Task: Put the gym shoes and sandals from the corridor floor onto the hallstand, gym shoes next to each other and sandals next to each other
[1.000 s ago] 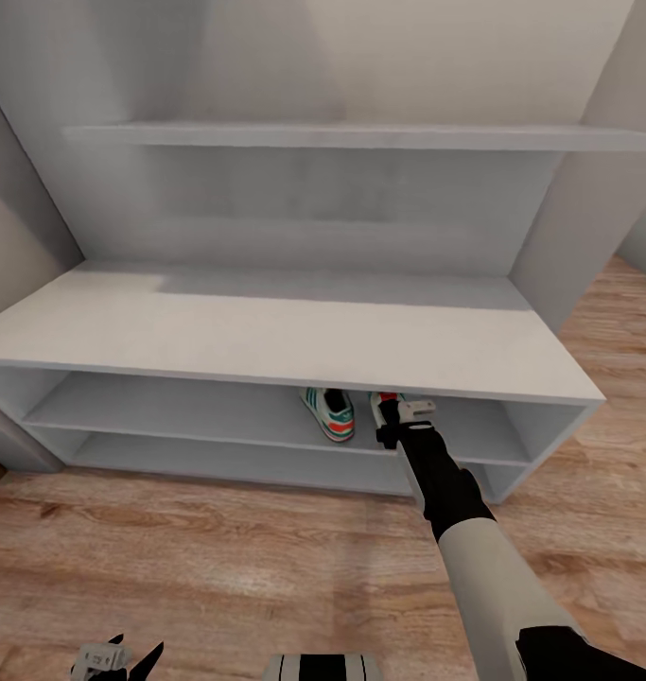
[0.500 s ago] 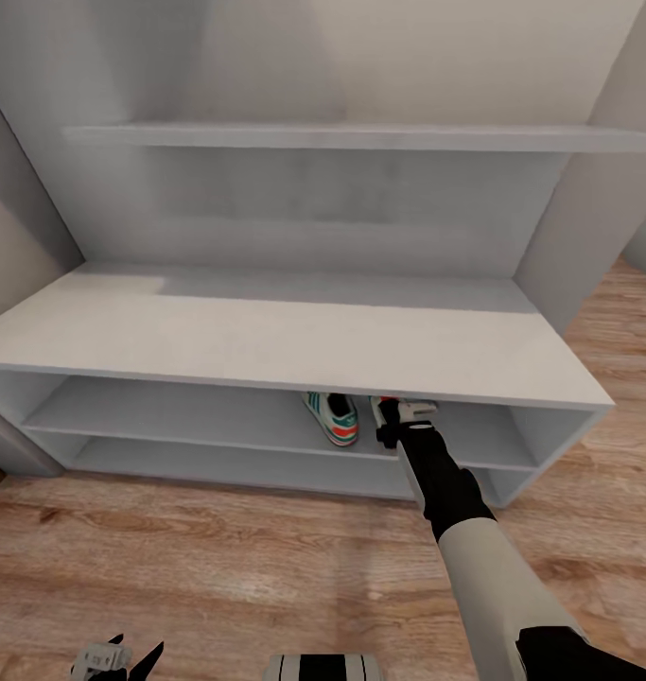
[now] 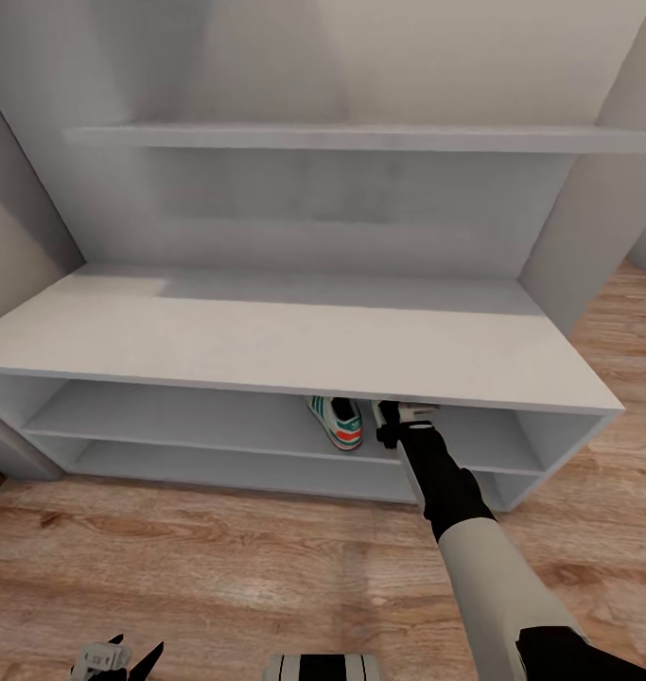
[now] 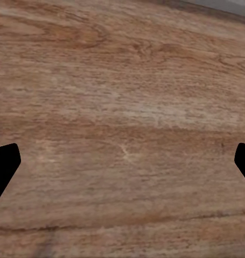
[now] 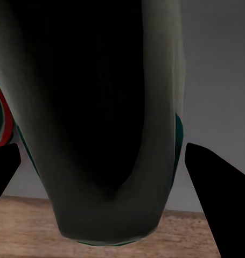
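On the upper open shelf of the hallstand [image 3: 294, 350], the first gym shoe [image 3: 337, 421] already stands heel-outward, and the right gripper [image 3: 398, 416] reaches in just beside it so the pair ends up side by side. From the right wrist view, the second gym shoe [image 5: 100, 134] sits between the spread fingers [image 5: 214, 183], its opening close to the camera; whether they touch it I cannot tell. Over the corridor floor [image 4: 122, 107] the left gripper [image 4: 122, 161] hangs with fingers wide apart and empty, likely waiting for the sandals
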